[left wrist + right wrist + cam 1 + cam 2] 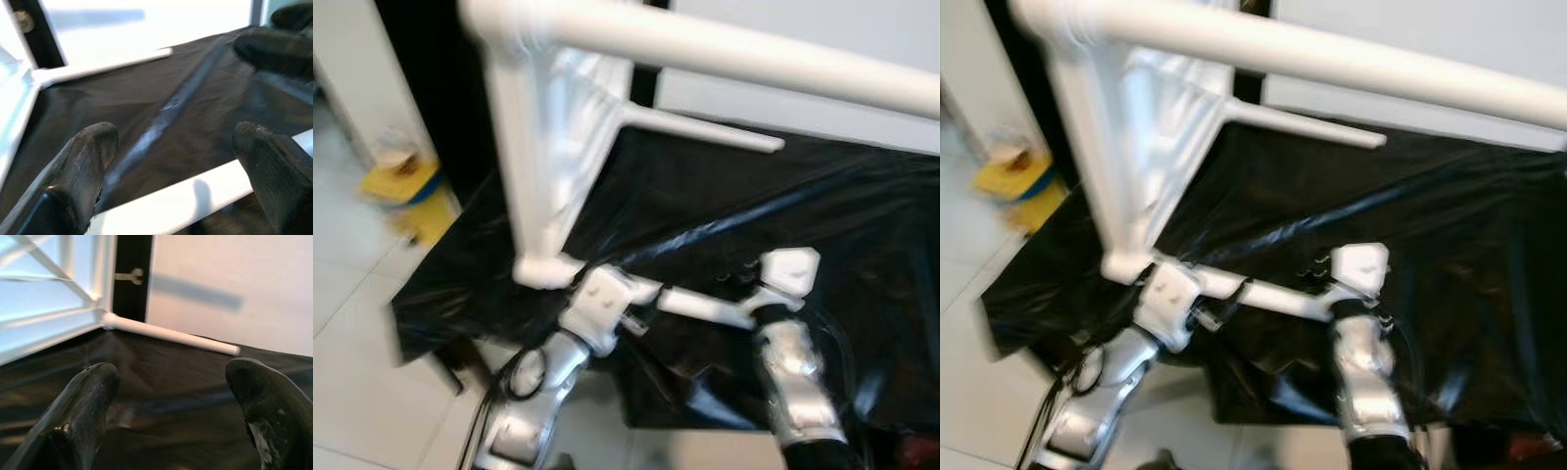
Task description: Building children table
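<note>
Both eye views are smeared by motion blur. The white children's table (558, 108) stands tipped on the black-covered worktop (822, 206), and its nearest leg (724, 49) runs out of frame at the right edge. In the eye views the right claw (173, 396) is hard to make out against the black sheet beside its white wrist housing. A yellow and blue object (406, 181) on the floor is too blurred to identify. The lower arms are cut off by the bottom edge

No legible text, label, brand or number anywhere.
</note>
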Robot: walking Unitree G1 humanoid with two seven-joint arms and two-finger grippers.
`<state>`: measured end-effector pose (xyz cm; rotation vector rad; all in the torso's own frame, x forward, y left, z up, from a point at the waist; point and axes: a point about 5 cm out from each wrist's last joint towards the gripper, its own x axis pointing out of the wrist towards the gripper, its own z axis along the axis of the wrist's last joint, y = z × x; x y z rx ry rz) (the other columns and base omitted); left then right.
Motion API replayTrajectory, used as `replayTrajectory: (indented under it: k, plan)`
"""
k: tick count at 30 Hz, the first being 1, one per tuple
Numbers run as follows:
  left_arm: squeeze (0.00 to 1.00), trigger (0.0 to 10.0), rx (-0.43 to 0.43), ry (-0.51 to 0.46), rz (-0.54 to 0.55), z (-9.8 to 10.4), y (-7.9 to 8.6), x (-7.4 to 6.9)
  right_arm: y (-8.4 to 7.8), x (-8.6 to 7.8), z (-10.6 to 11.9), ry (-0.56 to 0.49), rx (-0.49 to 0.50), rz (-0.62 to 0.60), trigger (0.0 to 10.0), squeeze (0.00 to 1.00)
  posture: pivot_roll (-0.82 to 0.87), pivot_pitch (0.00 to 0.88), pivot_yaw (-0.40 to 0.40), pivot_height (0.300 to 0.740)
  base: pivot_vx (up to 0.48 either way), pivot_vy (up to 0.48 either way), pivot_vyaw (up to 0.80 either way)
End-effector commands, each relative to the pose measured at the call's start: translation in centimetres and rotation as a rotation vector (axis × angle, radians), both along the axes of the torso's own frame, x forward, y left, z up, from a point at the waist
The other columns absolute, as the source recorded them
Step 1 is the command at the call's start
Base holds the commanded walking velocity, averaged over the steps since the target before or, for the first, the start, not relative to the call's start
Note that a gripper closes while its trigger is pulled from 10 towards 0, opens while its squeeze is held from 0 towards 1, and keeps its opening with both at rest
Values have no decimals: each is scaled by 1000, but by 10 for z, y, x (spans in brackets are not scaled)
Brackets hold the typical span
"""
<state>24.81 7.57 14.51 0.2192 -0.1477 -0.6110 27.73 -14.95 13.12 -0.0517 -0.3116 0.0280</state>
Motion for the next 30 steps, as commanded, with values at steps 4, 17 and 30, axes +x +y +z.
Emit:
replayTrajectory:
  k: [4, 17, 30]
  plan:
    - [0, 10000, 4, 0, -8, -1, -2, -1, -2, -1, -2, 12, -2, -13, 10000, 0, 110, 41, -100, 740, 0, 0, 0]
    - [0, 10000, -49, 31, 39, -1, 4, 3, -8, -3, -1, 16, -3, -39, 10000, 0, 97, 47, -88, 740, 0, 0, 0]
    - [0, 10000, -149, 57, 87, 6, 8, 21, -18, -2, 4, -13, -14, -97, 10000, 0, 42, 35, -30, 740, 0, 0, 0]
